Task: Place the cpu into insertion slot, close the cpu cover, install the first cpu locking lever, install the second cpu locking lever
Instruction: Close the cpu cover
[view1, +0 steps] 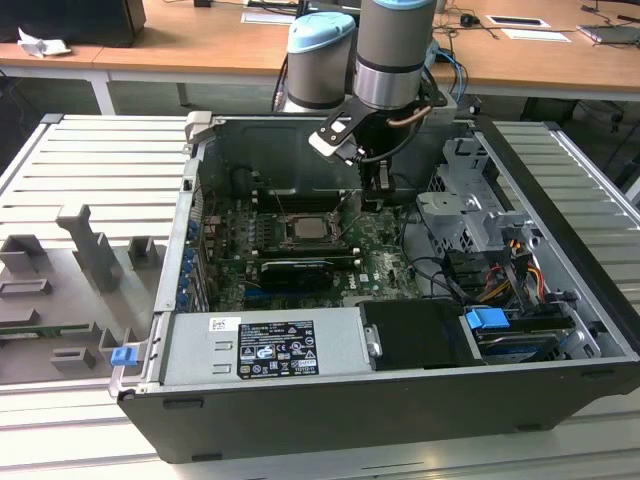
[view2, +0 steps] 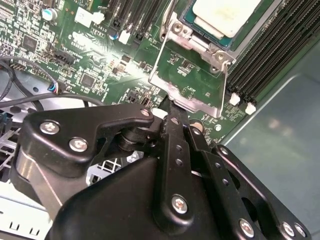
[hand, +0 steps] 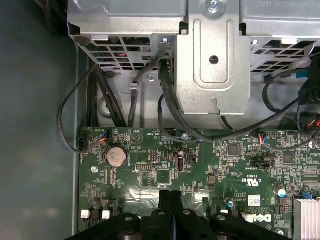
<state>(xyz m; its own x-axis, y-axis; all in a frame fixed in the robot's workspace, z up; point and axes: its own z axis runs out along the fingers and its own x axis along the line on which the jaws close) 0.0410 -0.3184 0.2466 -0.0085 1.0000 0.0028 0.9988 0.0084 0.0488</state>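
Second wrist view, one gripper (view2: 172, 107) closed narrow against one cpu cover (view2: 197, 102), one cpu (view2: 225, 15) in insertion slot (view2: 200, 44)

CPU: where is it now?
The cpu lies in the insertion slot at the middle of the motherboard, between the memory slots, to the exterior view's left of the hand.

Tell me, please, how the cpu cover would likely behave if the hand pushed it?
The cpu cover looks like thin sheet metal, so probably light and slightly springy. Hinged beside the cpu, it should swing rather than slide. Its windowed frame might bend under off-centre force.
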